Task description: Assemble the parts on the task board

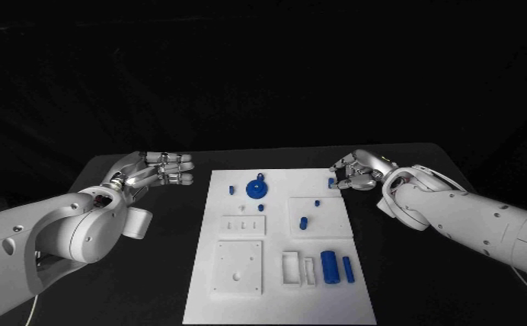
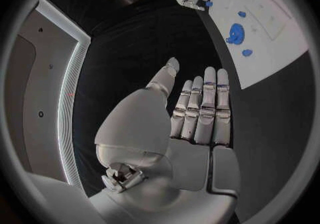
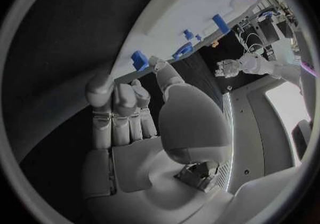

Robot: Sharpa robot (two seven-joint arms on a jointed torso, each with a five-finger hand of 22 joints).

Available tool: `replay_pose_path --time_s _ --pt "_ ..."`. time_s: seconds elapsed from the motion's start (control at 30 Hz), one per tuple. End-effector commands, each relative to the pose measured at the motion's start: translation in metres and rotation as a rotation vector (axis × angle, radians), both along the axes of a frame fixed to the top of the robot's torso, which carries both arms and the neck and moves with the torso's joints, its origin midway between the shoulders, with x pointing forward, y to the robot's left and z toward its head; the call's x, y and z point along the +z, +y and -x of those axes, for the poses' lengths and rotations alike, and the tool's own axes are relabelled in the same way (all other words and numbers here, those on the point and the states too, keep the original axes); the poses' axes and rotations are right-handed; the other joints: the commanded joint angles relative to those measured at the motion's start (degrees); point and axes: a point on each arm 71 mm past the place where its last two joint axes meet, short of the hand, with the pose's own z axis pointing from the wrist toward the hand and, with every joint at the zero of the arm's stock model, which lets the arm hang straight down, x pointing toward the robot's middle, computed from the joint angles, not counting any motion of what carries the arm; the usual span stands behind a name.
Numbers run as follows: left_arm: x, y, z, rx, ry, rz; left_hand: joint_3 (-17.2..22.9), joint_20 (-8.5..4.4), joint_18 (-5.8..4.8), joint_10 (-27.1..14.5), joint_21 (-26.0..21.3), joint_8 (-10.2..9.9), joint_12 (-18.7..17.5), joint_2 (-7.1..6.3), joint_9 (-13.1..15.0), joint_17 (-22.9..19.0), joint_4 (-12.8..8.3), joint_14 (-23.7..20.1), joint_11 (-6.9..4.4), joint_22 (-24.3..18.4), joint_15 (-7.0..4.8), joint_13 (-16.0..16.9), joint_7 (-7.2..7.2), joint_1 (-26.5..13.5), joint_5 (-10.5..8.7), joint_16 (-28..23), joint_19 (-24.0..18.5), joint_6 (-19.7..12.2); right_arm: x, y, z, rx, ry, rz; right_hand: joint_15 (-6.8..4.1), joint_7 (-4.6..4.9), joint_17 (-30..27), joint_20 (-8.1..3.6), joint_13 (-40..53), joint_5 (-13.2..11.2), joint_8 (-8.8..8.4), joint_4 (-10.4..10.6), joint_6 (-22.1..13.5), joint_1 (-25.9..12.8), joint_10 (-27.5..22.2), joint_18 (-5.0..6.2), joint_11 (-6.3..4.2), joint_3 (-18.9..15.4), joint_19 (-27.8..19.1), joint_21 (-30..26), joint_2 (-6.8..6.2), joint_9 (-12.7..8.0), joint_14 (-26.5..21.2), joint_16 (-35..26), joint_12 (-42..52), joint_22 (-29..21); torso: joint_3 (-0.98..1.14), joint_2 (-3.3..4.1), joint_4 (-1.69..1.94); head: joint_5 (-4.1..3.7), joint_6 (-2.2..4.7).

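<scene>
Right now our right hand (image 1: pixel 358 170) hovers at the far right edge of the task board (image 1: pixel 281 295), fingers curled near a small blue peg (image 1: pixel 330 183) standing there; we cannot tell whether they touch it. Our left hand (image 1: pixel 154 170) is spread flat and holds nothing, over the bench (image 1: pixel 164 265) just left of the board. We judge the parts light, rigid plastic, smooth and apt to slip or topple. The blue gear (image 1: pixel 256 187) at the far middle is best taken by its rim. The blue cylinder (image 1: pixel 330 266), lying near right, suits a pinch across its middle.
</scene>
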Motion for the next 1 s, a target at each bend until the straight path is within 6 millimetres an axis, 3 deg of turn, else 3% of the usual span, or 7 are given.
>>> replay_pose_path --time_s 0.03,0.17,0.27,0.47,0.8,0.93,1.0 --pt "0.001 -0.002 0.000 -0.023 -0.016 0.008 -0.3 0.21 0.07 -0.6 0.2 -0.1 -0.1 -0.20 0.0 0.0 0.1 -0.1 0.06 0.0 0.34 0.1 0.14 0.6 -0.18 0.0 -0.3 -0.4 -0.005 -0.001 -0.001 0.013 0.017 0.018 0.41 0.07 -0.1 0.48 -0.1 0.4 -0.24 0.1 -0.5 0.3 -0.5 0.98 0.07 -0.9 1.2 -0.5 0.35 0.0 0.0 -0.3 -0.2 5.4 0.09 0.06 0.26 0.03 -0.18" --pt "0.001 -0.001 0.000 -0.021 -0.015 0.007 -0.3 0.27 0.11 -0.7 0.1 -0.1 -0.1 -0.26 0.0 0.0 0.3 -0.2 0.10 -0.1 0.39 0.0 0.17 0.7 -0.20 -0.1 -0.3 -0.4 -0.010 -0.001 -0.002 0.005 0.026 0.019 0.42 0.11 0.0 0.48 -0.1 0.4 -0.27 0.2 -0.8 0.2 -0.5 1.00 0.10 -1.0 1.2 -0.5 0.32 0.0 0.0 -0.3 -0.2 5.4 0.05 0.08 0.21 0.17 -0.38" --pt "0.001 -0.001 0.000 -0.020 -0.015 0.006 -0.3 0.27 0.11 -0.7 0.1 -0.1 -0.1 -0.26 0.0 0.0 0.3 -0.2 0.10 -0.1 0.39 0.0 0.17 0.7 -0.20 -0.1 -0.3 -0.4 -0.012 0.000 -0.003 0.001 0.029 0.018 0.42 0.12 0.0 0.49 -0.1 0.5 -0.25 0.3 -0.8 0.1 -0.6 1.03 0.10 -1.1 1.3 -0.5 0.37 0.0 0.0 -0.4 -0.2 5.4 0.19 0.18 0.32 0.05 -0.36" --pt "0.001 -0.001 0.000 -0.020 -0.013 0.006 -0.3 0.32 0.17 -0.8 0.0 -0.1 -0.1 -0.34 0.0 0.0 0.5 -0.3 0.14 -0.1 0.41 0.1 0.18 0.8 -0.17 -0.1 -0.3 -0.5 -0.015 -0.002 -0.005 -0.013 0.034 0.017 0.43 0.11 0.1 0.51 -0.1 0.6 -0.25 0.6 -0.8 -0.3 -0.5 1.09 0.10 -1.2 1.4 -0.4 0.59 0.0 0.1 -0.2 -0.1 5.4 0.10 0.15 0.32 -0.03 -0.56" --pt "0.001 0.000 0.000 -0.015 -0.011 0.004 -0.3 0.32 0.17 -0.8 0.0 -0.1 -0.1 -0.34 0.0 0.0 0.5 -0.3 0.14 -0.1 0.41 0.1 0.18 0.8 -0.17 -0.1 -0.3 -0.5 -0.023 0.002 -0.005 -0.007 0.058 0.014 0.24 -0.26 0.3 0.38 0.2 0.4 -0.29 0.6 1.0 -0.7 -0.3 0.99 -0.18 0.0 1.4 -0.3 1.04 0.0 0.1 -0.1 0.3 5.4 0.14 0.11 0.25 0.15 -0.64" --pt "0.000 0.000 0.000 -0.013 -0.011 0.003 -0.3 0.32 0.17 -0.8 0.0 -0.1 -0.1 -0.34 0.0 0.0 0.5 -0.3 0.14 -0.1 0.41 0.1 0.18 0.8 -0.17 -0.1 -0.3 -0.5 -0.026 0.004 -0.005 -0.001 0.062 0.012 0.07 -0.64 0.5 0.18 0.4 -0.5 -0.28 0.2 2.7 -1.1 -0.1 0.80 -0.40 1.9 1.4 0.0 1.41 0.0 0.2 0.1 0.6 5.5 0.16 0.09 0.19 0.26 -0.65" --pt "0.000 0.001 0.000 -0.012 -0.010 0.002 -0.3 0.32 0.17 -0.8 0.0 -0.1 -0.1 -0.31 0.0 0.0 0.6 -0.2 0.14 -0.1 0.41 0.1 0.18 0.9 -0.16 -0.1 -0.3 -0.4 -0.027 0.004 -0.005 0.001 0.064 0.011 -0.06 -0.97 0.6 0.07 0.6 -2.5 -0.20 -0.1 4.2 -1.0 0.0 0.70 -0.61 3.4 1.5 0.2 2.01 0.1 0.2 0.2 0.7 5.5 0.17 0.08 0.18 0.20 -0.68"
